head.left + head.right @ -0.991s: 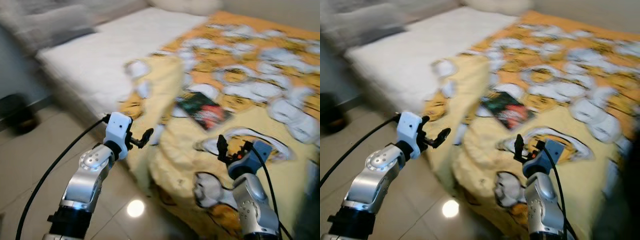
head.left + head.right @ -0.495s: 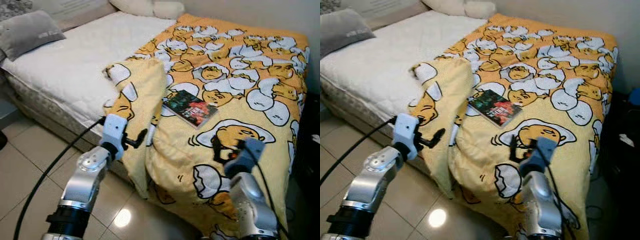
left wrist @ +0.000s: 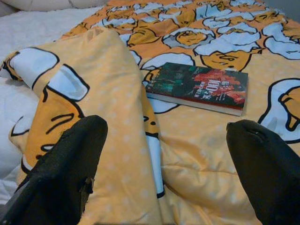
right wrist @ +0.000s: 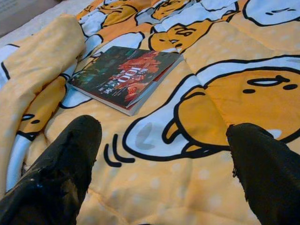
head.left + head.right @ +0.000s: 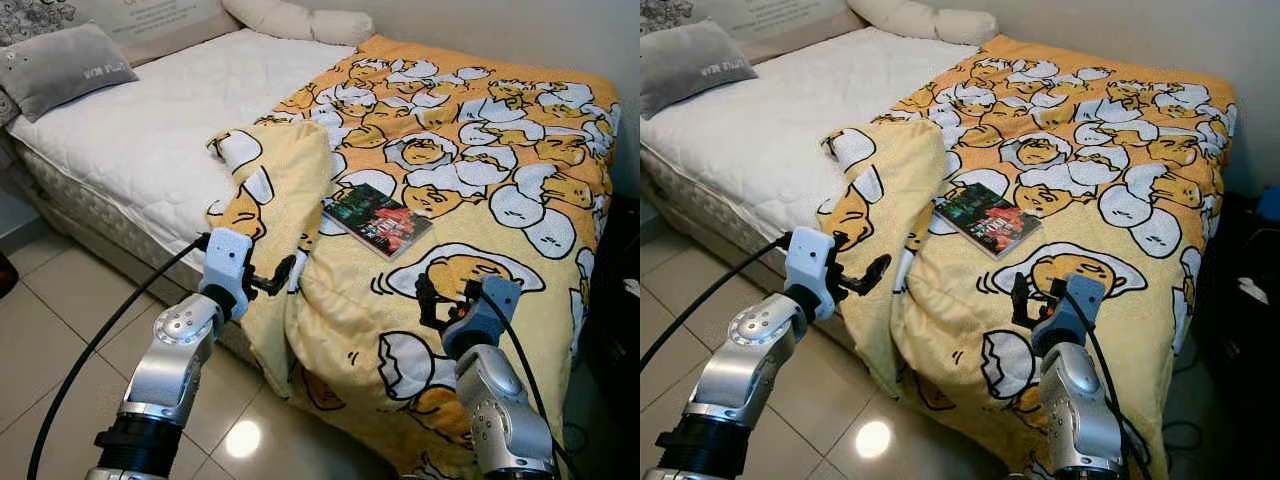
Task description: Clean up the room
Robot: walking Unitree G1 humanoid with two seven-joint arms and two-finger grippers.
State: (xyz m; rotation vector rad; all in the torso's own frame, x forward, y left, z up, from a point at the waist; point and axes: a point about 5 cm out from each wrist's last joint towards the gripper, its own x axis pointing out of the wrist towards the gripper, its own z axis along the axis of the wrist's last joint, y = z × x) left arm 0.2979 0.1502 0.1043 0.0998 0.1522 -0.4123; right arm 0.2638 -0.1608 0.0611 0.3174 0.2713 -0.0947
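Note:
A dark paperback book lies flat on the yellow cartoon-egg blanket that covers the right half of the bed. The blanket's near left corner is folded back in a thick bunch and hangs over the bed's edge. My left gripper is open, held in the air just in front of that hanging fold. My right gripper is open over the blanket's front part, a short way nearer than the book. In both wrist views the book lies ahead, between the spread fingers.
The left half of the bed is bare white mattress with a grey pillow at the far left and white pillows at the head. Pale tiled floor lies before the bed. Dark clutter stands by the bed's right side.
The camera has swung and steadied, so the blur is gone and more of the bed is in view. Both arms hold about the same pose, grippers still open.

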